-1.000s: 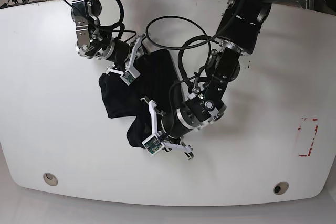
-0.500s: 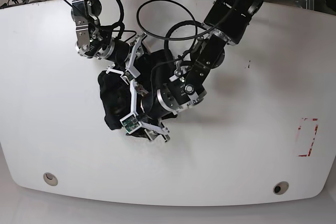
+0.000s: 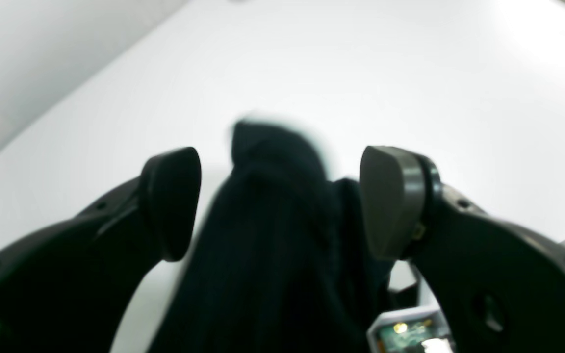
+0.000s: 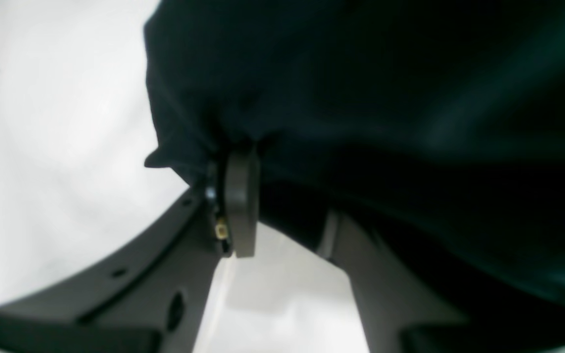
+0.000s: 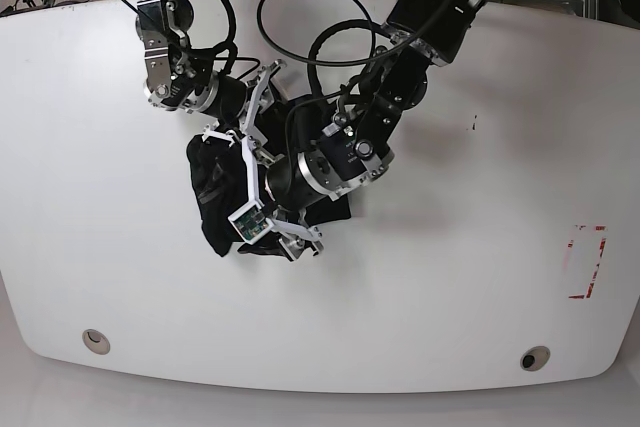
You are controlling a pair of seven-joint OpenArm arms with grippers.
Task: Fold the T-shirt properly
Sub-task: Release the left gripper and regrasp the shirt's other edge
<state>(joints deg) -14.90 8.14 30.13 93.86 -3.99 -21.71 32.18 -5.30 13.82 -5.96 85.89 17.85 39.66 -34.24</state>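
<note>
The black T-shirt [image 5: 213,195] lies bunched left of the middle of the white table [image 5: 450,247]. My left gripper [image 5: 270,232] hangs over the shirt's near edge. In the left wrist view its two dark pads [image 3: 172,201] stand wide apart, open, with a ridge of T-shirt [image 3: 263,274] loose between them. My right gripper [image 5: 245,137] is at the shirt's far edge. In the right wrist view that gripper [image 4: 287,211] is shut on a fold of the T-shirt [image 4: 385,98], one grey pad [image 4: 241,201] pressed against the cloth and the other finger mostly covered by it.
Black cables [image 5: 300,7] loop over the table's far side between the two arms. A red-marked rectangle [image 5: 587,262] sits near the right edge. Two round holes [image 5: 96,340] [image 5: 535,358] lie near the front edge.
My left gripper has swung up and to the left, bringing the shirt's near corner onto the pile, and its jaws have opened off the cloth. The right arm has stayed put.
</note>
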